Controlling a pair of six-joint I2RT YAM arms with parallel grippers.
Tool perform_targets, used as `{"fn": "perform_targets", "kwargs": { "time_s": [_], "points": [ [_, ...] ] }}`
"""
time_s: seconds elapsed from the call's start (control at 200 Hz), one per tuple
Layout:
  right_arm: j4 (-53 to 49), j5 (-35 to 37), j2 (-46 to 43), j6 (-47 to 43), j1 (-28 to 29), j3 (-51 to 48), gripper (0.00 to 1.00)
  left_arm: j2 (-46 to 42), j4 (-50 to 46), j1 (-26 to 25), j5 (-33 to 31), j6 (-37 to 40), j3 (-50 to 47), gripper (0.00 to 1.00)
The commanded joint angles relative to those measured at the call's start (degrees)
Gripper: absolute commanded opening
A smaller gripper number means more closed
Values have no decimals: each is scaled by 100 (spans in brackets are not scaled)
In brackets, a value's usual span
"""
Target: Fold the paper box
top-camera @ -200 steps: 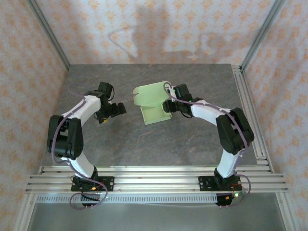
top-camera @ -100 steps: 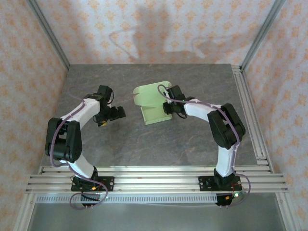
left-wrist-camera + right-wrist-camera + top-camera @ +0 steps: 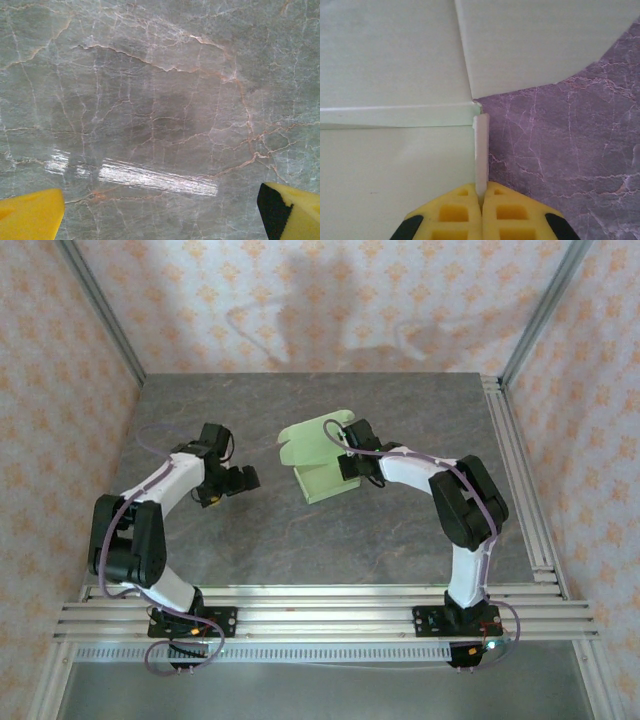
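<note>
Low in the top view, silver aluminium rails (image 3: 320,605) carry both arm bases. Above them spreads the grey, veined stone-look tabletop (image 3: 400,540). Left of centre, the left gripper (image 3: 240,480) hangs with its jaws spread wide. Its wrist view puts yellow fingertips (image 3: 30,217) in the two bottom corners over the tabletop. Just right of centre, the right gripper (image 3: 345,462) is pinched tight on a thin upright edge of the pale green, thin-card paper box (image 3: 315,455). The box lies partly unfolded mid-frame, a rounded flap toward the upper left. Peach patterned wallpaper (image 3: 330,300) stands along the top.
</note>
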Motion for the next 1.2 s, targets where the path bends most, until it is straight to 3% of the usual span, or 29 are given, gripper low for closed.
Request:
{"fn": "perform_targets", "kwargs": {
  "time_s": [0.0, 0.115, 0.245, 0.405, 0.531, 0.666, 0.861, 1.196],
  "points": [
    [-53, 122, -537, 163, 26, 38, 0, -186, 442, -6, -306, -256, -232, 100],
    [206, -312, -1035, 456, -68, -154, 0, -252, 1140, 2, -49, -442, -538, 100],
    [884, -1373, -1650, 1132, -325, -560, 0, -171, 2269, -57, 738, -759, -891, 100],
    [1632, -2488, -2043, 1913, -525, -878, 1, -2, 3373, -669, 1374, -1173, -847, 95],
    [1854, -2917, -2076, 2126, -549, -977, 3, 204, 4024, -1171, 1653, -1531, -527, 89],
    [2069, -3313, -2018, 2380, -576, -1016, 3, 357, 4523, -1470, 1934, -1837, -287, 70],
    [2211, -3503, -1826, 2549, -562, -1058, 6, 441, 4953, -1687, 2189, -2162, -178, 48],
    [1699, -2878, -1491, 1910, -166, -891, 7, 673, 4957, -1930, 2228, -2304, 221, 47]
  ]
}}
